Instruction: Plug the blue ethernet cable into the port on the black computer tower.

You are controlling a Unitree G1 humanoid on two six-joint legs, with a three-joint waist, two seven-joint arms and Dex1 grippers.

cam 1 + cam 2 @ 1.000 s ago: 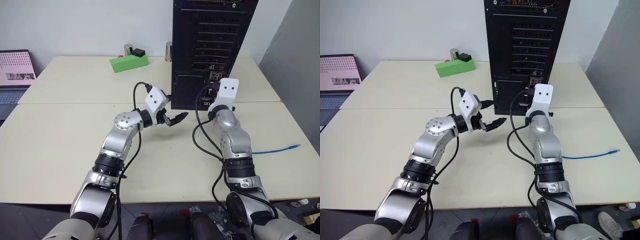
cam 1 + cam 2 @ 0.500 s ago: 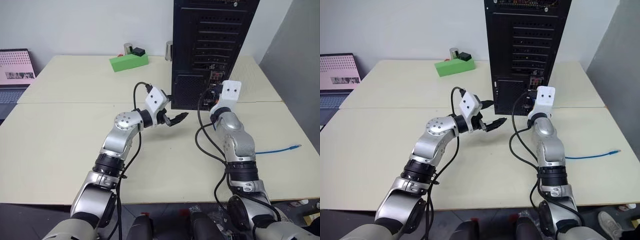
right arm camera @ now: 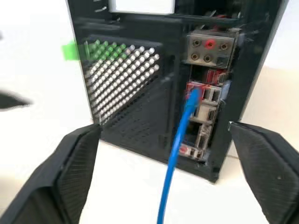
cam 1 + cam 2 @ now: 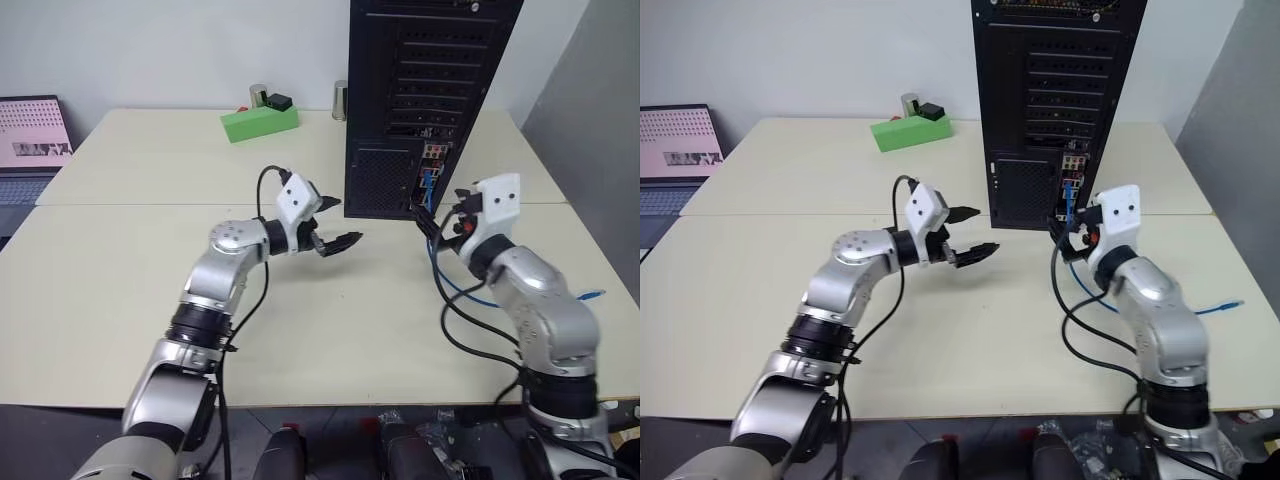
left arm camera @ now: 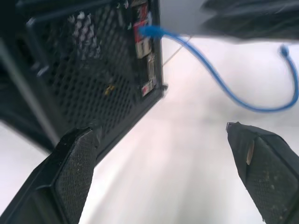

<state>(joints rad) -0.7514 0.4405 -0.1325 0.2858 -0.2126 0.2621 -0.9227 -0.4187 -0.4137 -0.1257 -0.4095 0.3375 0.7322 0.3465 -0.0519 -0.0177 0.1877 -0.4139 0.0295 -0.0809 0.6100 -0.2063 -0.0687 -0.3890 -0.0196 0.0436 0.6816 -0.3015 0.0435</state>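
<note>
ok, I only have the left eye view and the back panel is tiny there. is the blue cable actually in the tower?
Observer: Right wrist view says yes. The blue cable ends in a socket on the tower, with no gap visible.
Operator: which socket?
Observer: One in the connector column, just below the round audio jacks.
Operator: right hand clear of it?
Observer: Yes. The right hand is open, one finger on each side of the cable, touching neither the cable nor the tower.
</note>
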